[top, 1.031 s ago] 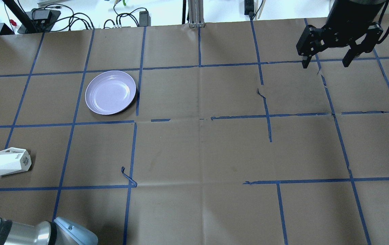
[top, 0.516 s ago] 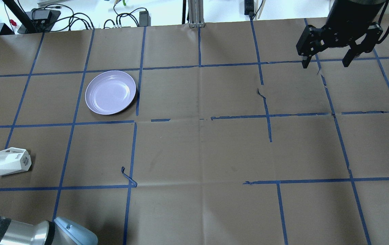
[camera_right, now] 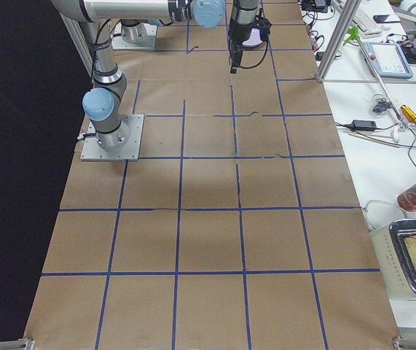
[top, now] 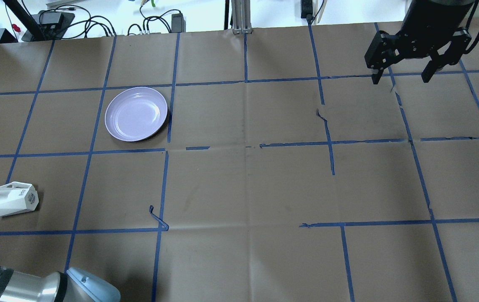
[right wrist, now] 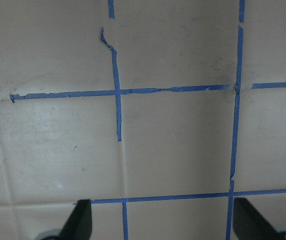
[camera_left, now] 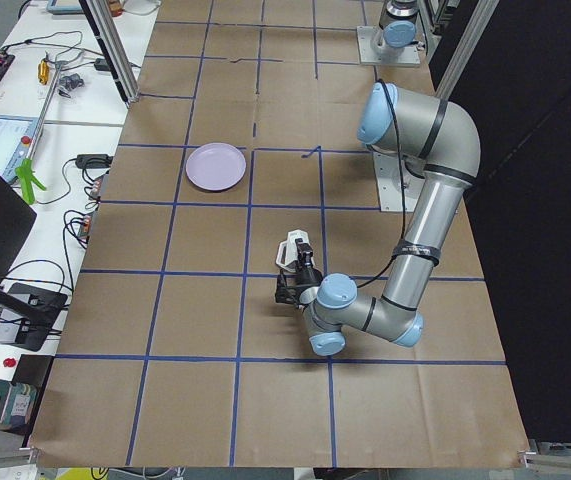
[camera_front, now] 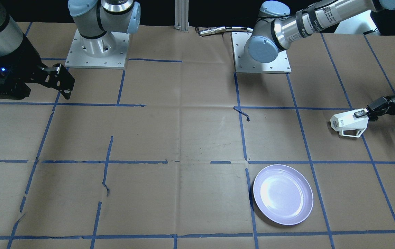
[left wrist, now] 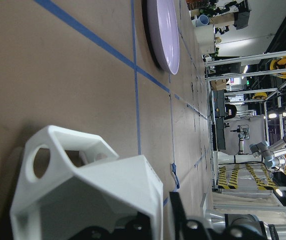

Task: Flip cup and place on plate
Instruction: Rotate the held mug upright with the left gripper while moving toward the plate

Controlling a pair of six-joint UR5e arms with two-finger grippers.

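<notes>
Left gripper (camera_front: 366, 113) moved in from left edge; one finger now over cup's (top: 11, 200) mouth end. Cup, plate (top: 136, 113), right gripper (top: 402, 77) unmoved. Cup hard by left edge, on its side, mouth toward edge, base toward centre. Plate far-left, well apart, wide paper between. Left jaws closing, not clamped. Right jaws spread, hovering near far right corner. Table (top: 243, 188): brown paper, blue tape grid. Cup white, faceted, open handle toward far edge, dark lettering near base.

so in the last second the left gripper (camera_front: 363, 114) slid in further and one finger now sits over the cup's (camera_front: 346, 122) open end
</notes>
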